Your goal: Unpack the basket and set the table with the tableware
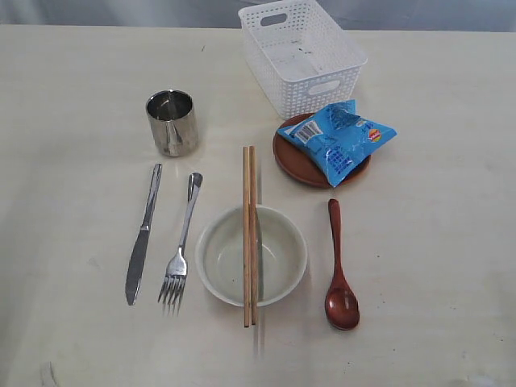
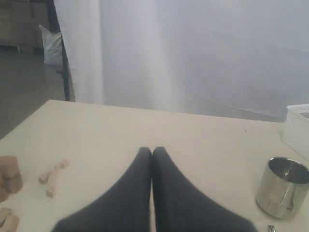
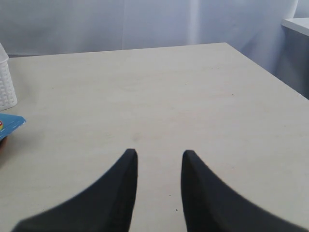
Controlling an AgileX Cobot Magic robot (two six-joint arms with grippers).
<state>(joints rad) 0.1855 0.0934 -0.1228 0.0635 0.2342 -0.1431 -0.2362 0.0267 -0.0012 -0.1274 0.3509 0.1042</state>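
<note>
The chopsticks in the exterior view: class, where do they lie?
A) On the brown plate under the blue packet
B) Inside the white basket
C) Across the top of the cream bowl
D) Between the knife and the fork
C: the two chopsticks lie side by side across the cream bowl, with their ends reaching past its rim on both the far and the near side.
</note>
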